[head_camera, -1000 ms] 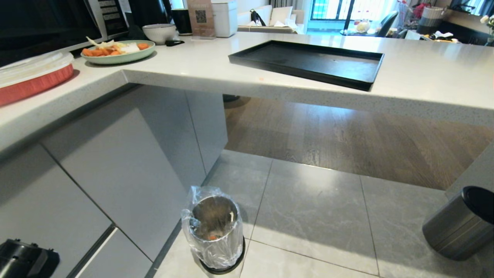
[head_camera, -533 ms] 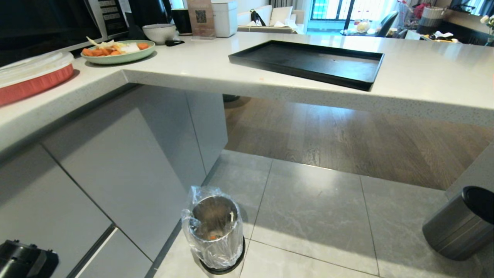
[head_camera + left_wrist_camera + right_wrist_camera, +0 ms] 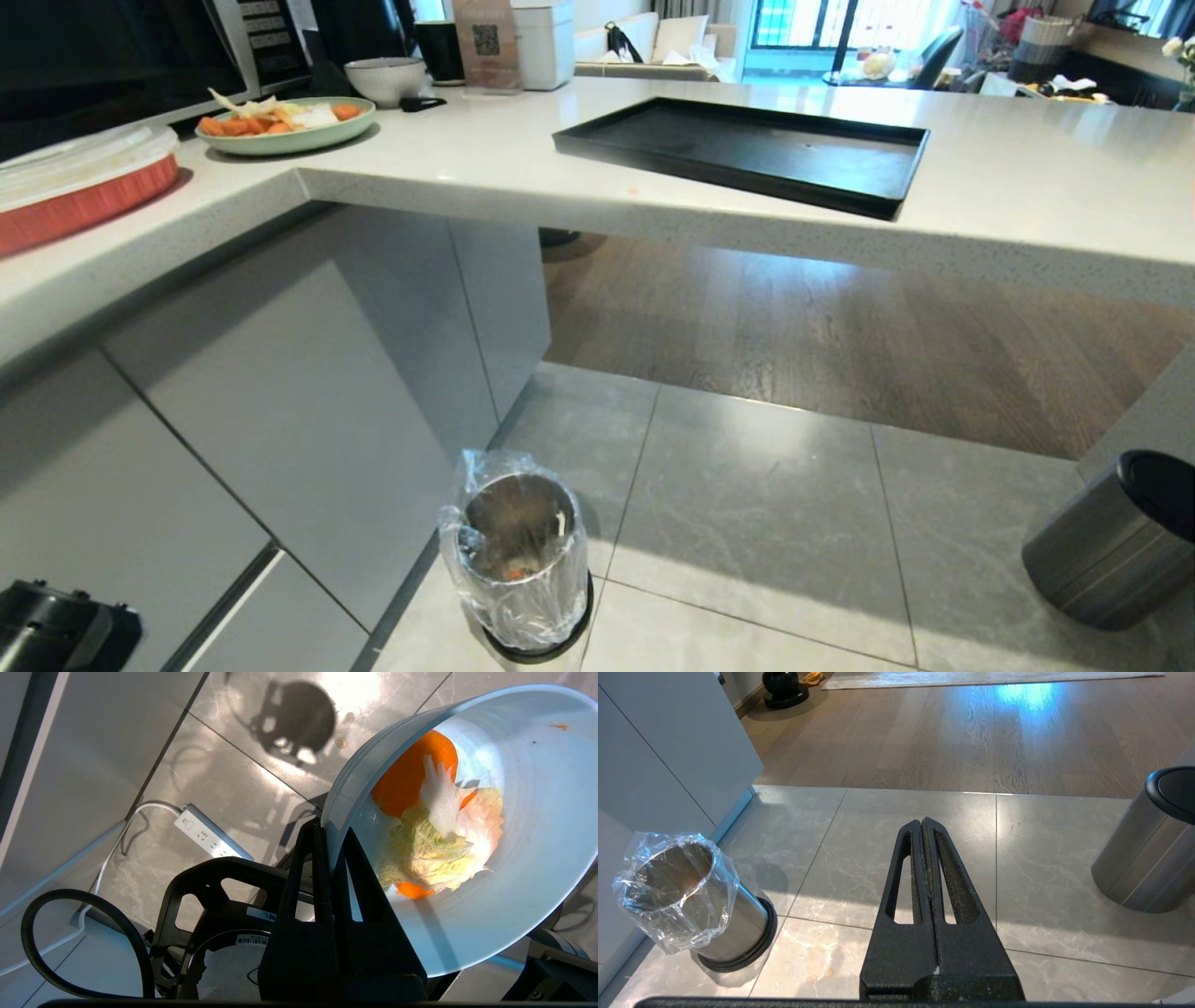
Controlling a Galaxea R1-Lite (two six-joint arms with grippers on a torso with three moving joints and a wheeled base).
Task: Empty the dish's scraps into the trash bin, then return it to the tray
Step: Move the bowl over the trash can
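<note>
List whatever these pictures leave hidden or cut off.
- Head view: the bowl is out of frame; only the left arm's corner shows.
- Left wrist view: the left gripper hides part of the bowl's rim; the picture's edge crops the bowl.
- Head view: the trash bin's contents show only in part.
- Right wrist view: the grey bin is cut off.

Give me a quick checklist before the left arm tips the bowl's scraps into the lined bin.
1. Grip: left gripper shut on the rim of the bowl: ok.
2. Scraps still in the bowl, carrot and cabbage: ok.
3. Bowl over the lined trash bin: cannot tell; the wrist view shows only floor tiles and a power strip under it.
4. Bin mouth open, liner in place: ok.
5. Black tray on the counter, bare for the return: ok.
6. Right gripper shut, away from the bin: ok.
</note>
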